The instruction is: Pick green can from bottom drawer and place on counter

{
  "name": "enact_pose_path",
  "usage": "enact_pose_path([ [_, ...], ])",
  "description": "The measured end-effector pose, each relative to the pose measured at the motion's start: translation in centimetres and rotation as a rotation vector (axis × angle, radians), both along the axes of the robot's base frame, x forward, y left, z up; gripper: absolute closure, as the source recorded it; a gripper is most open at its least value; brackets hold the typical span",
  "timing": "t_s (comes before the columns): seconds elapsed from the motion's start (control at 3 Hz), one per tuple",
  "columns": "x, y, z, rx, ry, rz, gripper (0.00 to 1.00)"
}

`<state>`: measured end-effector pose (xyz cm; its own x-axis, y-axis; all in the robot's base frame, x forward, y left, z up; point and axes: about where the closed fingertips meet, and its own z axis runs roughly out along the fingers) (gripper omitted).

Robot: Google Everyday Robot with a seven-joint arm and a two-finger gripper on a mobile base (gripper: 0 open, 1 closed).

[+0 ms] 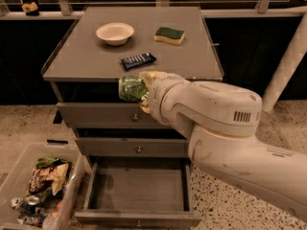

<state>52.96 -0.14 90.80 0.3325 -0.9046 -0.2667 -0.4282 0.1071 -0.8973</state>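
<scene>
The single camera sits high and in front of the cabinet, looking down and forward, so the counter [86,56] fills the upper middle of the view. Its far edge lies near the top and its front edge runs across the middle. The sight line is steep enough to look into the open bottom drawer [139,190] at the lower edge. The camera sits close to the robot's own arm [225,128], which bulks large as it enters from the lower right. The gripper [142,91] is nearer the camera than the cabinet, clamped on the green can [129,88] just in front of the counter's front edge, about midway between its front corners.
</scene>
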Motion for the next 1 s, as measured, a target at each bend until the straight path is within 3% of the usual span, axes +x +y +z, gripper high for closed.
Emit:
enact_pose_path([
  [0.33,0.0,0.0,-0.1,-0.001,0.002,0.000,1.00],
  [0.67,1.9,-0.9,0.0,-0.008,-0.006,0.001,1.00],
  [1.0,6.2,-1.6,1.0,0.009,-0.027,0.019,1.00],
])
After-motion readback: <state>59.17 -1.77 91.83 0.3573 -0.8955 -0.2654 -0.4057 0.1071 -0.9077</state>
